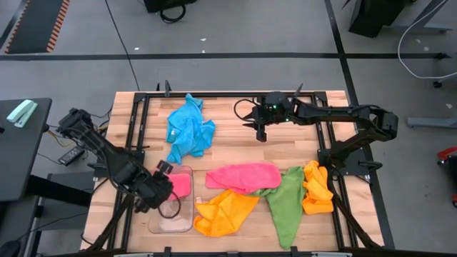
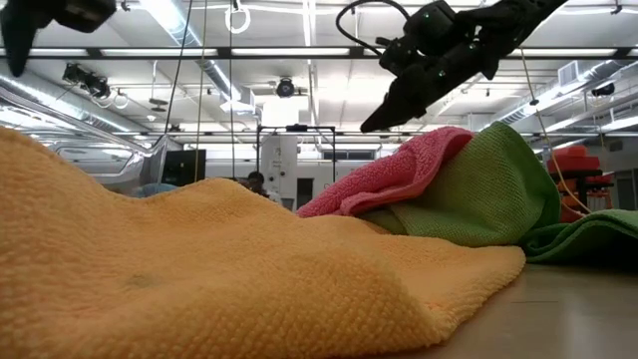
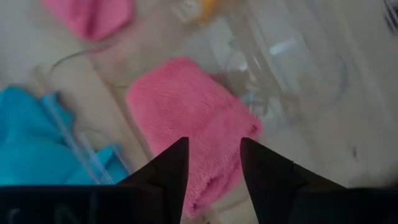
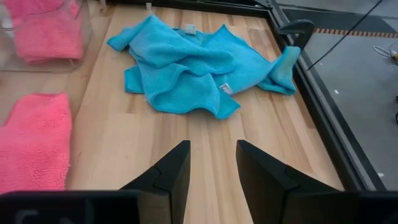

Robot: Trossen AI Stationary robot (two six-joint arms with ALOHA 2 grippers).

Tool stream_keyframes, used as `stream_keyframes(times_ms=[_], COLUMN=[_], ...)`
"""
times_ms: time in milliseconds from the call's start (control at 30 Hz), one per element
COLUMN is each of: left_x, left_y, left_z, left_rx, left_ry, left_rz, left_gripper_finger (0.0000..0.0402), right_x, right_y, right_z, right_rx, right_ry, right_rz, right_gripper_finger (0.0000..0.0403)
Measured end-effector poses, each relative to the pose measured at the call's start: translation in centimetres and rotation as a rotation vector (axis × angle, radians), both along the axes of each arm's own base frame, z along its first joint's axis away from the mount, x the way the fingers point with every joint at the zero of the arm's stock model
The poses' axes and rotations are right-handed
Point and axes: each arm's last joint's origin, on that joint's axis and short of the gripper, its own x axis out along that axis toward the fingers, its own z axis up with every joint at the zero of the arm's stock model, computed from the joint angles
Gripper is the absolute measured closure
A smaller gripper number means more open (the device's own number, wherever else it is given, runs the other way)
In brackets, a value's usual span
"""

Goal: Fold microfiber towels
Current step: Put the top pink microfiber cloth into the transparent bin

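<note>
Hovering at the lower left of the high view, the left claw [image 1: 163,187] is standing over the clear tray [image 1: 161,225], where a folded pink towel [image 1: 181,184] is lying; its jaws are part open and holding nothing. The right claw [image 1: 260,128] is waiting at upper centre, just right of the crumpled blue towel [image 1: 190,129], nearer to it than the left. Another pink towel [image 1: 244,175], two orange [image 1: 224,213] and a green [image 1: 285,203] are lying along the lower surface [image 1: 228,153].

In the low view, orange cloth [image 2: 199,269] is filling the foreground.

In the left wrist view, the folded pink towel [image 3: 186,121] is lying directly beyond the parted fingers [image 3: 169,168].

In the right wrist view, the blue towel [image 4: 193,65] is lying straight ahead of the half-open, empty claw [image 4: 212,163], its long axis running across.
</note>
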Motion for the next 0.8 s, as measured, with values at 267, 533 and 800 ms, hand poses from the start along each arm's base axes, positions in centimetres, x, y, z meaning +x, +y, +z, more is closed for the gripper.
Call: stream_keyframes(times_ms=[267,533,800], left_x=[3.5,6.3,7.4], left_y=[0.3,0.8,0.6], left_z=[-2.1,-5.8,-9.7], left_rx=[-0.087,-0.145,-0.058], left_ry=[-0.043,0.162,0.321], left_rz=[0.166,0.248,0.218], left_gripper_finger=[0.0299,0.0299,0.0302], right_x=[0.5,0.5,0.5], right_y=[1.3,1.4,1.4], right_z=[0.0,0.0,-0.1], right_rx=[-0.003,-0.021,-0.024], right_ry=[-0.002,0.0,0.004], right_rz=[0.047,0.061,0.065], right_gripper_finger=[0.0265,0.0265,0.0265])
